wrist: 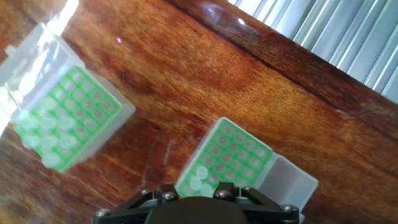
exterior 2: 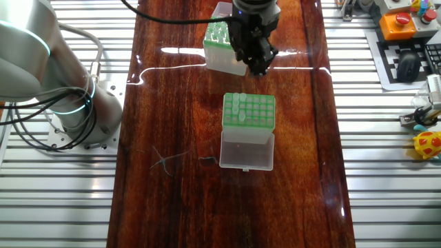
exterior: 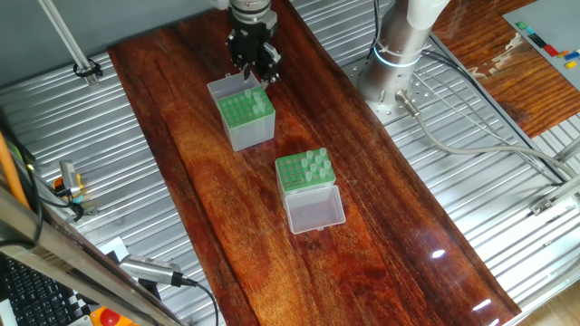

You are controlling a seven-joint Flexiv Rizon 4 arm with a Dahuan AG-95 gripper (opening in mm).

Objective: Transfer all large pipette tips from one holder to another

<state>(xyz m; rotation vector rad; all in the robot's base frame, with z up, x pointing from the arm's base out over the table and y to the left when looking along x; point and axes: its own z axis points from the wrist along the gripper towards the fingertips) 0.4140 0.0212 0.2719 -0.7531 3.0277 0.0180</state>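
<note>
I have the pincer (exterior: 255, 62) hovering above the far box (exterior: 245, 114) on the bench (exterior: 208, 190); its fingers are partly spread and carry no tip. That far box looks grey-sided, with some tips seated. The nearer clear-sided box (exterior: 305, 174) holds several large pipette tips (exterior: 316, 163). I judge a slightly off-centre descent could jam a tip against the grid.
</note>
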